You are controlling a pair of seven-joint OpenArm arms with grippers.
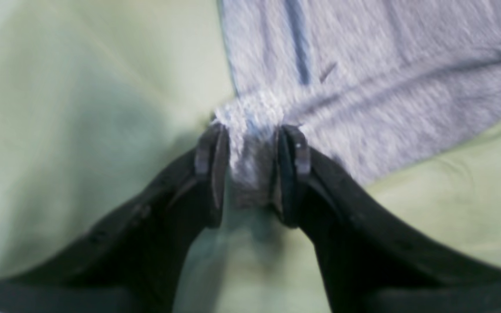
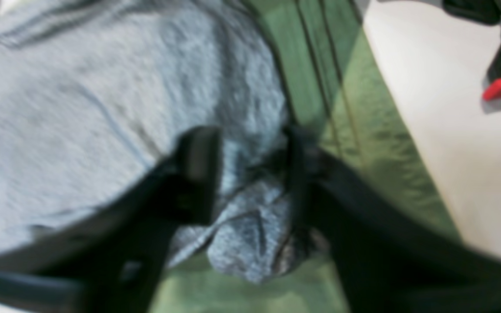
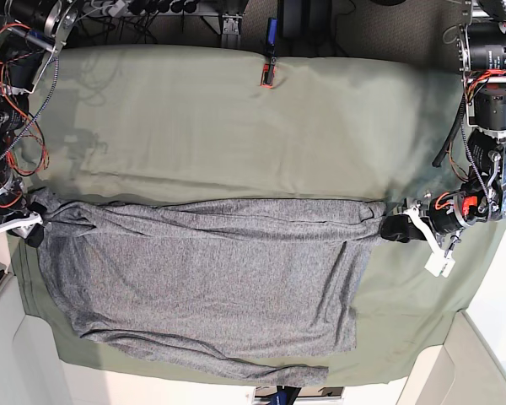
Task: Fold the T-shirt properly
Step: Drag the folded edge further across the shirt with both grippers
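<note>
Stretching flat across smooth olive cloth (image 3: 194,110), speckled grey knit T-shirt (image 3: 211,270).

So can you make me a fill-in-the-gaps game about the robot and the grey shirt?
1. The shirt is spread out on a ____ cloth.
2. The left end effector has ____ fabric bunched between its fingers.
3. In the base view, the right end effector is at the shirt's ____ end.

Missing words: green; grey; left
</note>
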